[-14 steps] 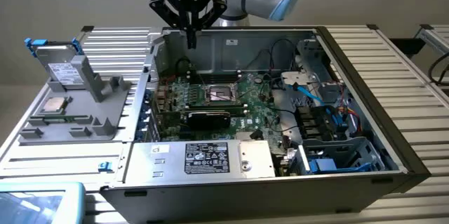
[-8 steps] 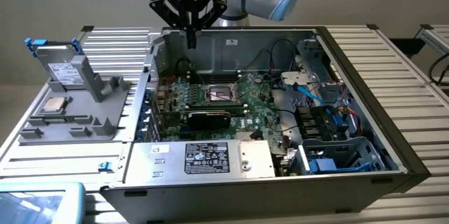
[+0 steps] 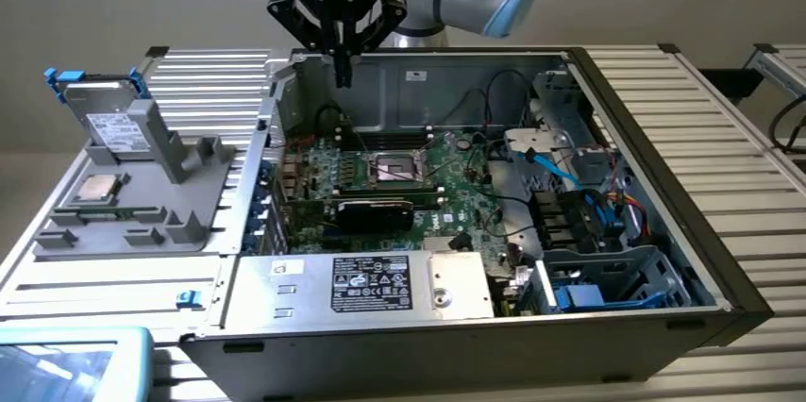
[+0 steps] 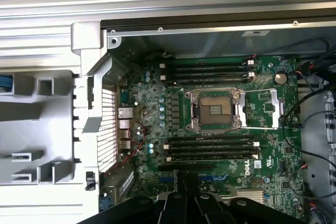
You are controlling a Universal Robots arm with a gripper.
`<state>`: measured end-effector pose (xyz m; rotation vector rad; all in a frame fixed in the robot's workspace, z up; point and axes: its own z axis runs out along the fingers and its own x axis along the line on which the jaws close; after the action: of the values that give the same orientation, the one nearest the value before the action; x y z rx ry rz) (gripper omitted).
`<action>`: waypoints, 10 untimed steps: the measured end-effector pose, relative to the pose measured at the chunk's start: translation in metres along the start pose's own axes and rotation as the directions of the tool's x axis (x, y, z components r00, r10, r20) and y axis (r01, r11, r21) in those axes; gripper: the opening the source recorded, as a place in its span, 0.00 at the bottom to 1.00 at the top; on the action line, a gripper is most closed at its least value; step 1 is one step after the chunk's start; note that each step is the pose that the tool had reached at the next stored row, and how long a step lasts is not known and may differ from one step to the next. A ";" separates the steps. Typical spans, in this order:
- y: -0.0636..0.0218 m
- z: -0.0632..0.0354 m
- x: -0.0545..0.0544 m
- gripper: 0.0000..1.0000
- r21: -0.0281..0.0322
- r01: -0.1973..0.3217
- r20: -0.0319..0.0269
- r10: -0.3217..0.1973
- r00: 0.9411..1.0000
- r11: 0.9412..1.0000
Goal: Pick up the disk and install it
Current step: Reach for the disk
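Observation:
The disk (image 3: pixel 111 125) stands on edge in a grey holder (image 3: pixel 139 213) at the exterior view's left, outside the computer case. It is silver-grey with a white label and blue rails at its top. My gripper (image 3: pixel 343 70) hangs over the back of the open case, well to the exterior view's right of the disk and apart from it. Its black fingers are shut together and hold nothing. In the wrist view the gripper (image 4: pixel 186 184) points down at the green motherboard (image 4: pixel 220 129), and the grey holder (image 4: pixel 37 129) lies off to the side.
The open case (image 3: pixel 655 232) holds the motherboard with an empty processor socket (image 3: pixel 394 171), a silver box with a black label (image 3: pixel 377 284), cables and a metal drive cage (image 3: pixel 617 279). A small square chip (image 3: pixel 98 190) lies on the holder. Slatted metal table (image 3: pixel 743 138) surrounds it.

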<state>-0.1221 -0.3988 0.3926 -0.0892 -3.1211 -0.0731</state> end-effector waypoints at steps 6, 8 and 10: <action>-0.0012 0.0004 0.022 0.11 0.000 0.000 0.001 0.000 1.000 1.000; -0.0017 0.0006 0.031 0.11 0.000 0.000 0.001 0.000 1.000 1.000; -0.0022 0.0007 0.041 0.11 0.000 0.000 0.001 0.000 1.000 1.000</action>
<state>-0.1628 -0.3987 0.3926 -0.0895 -3.1226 -0.0732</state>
